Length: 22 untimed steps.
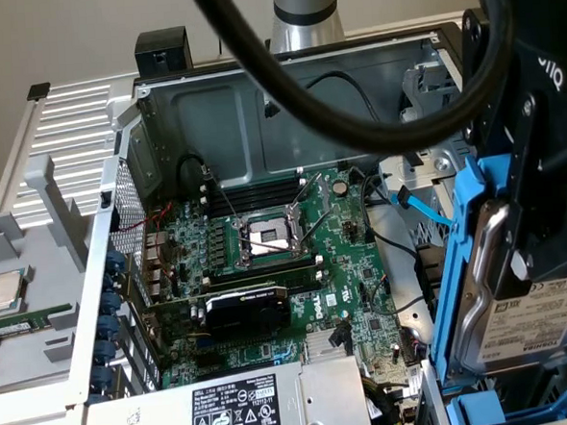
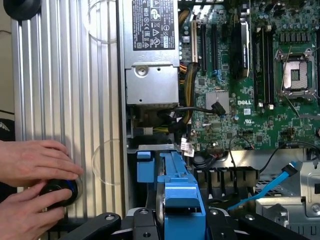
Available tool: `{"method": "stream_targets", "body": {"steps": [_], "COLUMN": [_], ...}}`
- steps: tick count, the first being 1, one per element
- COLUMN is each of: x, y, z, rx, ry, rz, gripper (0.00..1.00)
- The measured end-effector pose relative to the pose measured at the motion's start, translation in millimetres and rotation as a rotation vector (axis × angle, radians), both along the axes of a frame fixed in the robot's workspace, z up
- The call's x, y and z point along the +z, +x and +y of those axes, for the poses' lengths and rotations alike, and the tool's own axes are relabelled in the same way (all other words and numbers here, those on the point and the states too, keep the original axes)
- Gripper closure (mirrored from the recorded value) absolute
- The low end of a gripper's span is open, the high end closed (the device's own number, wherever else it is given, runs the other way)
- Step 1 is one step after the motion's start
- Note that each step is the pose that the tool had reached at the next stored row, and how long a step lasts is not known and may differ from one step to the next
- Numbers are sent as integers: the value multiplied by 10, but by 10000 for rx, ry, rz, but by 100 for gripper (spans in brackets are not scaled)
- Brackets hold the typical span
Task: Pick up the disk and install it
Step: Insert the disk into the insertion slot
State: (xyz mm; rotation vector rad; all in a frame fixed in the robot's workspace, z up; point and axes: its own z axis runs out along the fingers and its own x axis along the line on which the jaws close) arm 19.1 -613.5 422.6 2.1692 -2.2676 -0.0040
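The disk (image 1: 536, 327), a silver-grey drive with a white label in a blue carrier frame (image 1: 460, 259), hangs upright at the exterior view's right, above the drive-bay side of the open computer case (image 1: 153, 124). My black gripper (image 1: 531, 241) is shut on it from above. In the wrist view the blue carrier (image 2: 181, 197) runs between my two black fingers (image 2: 102, 222), over the case's edge beside the power supply (image 2: 152, 55). The disk's far side is hidden by the gripper.
The motherboard (image 1: 343, 238) lies in the case with an open CPU socket (image 1: 266, 238) and a black graphics card (image 1: 246, 311). A loose blue cable (image 2: 277, 182) lies near the bay. A processor chip (image 1: 4, 292) rests on a grey tray. A person's hands (image 2: 35, 165) touch a black knob (image 2: 60, 192).
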Motion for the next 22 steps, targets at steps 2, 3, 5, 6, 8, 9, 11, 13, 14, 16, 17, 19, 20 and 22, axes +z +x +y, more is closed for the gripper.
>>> {"method": "stream_targets", "body": {"steps": [2,3,5,6,8,9,11,13,14,16,17,19,20,22], "x": [-2,-4,-5,-6,-8,-9,-15,-22,-25,-32,-35,-36,-37,-39], "y": [0,0,1,5,5,5,5,5,5,5,5,5,5,5], "z": [0,0,-2,-2,-2,-2,-1,-2,-2,-2,-2,-2,-1,-2], "rx": [0,0,1,1,1,1,1,1,1,1,1,1,1,1], "ry": [0,1,2,1,1,2,2,1,1,2,2,2,1,1], "rz": [23,28,38,40,40,40,39,40,39,39,40,39,40,39], "gripper": [63,63,63,63,63,63,63,63,63,63,63,63,63,63]}}
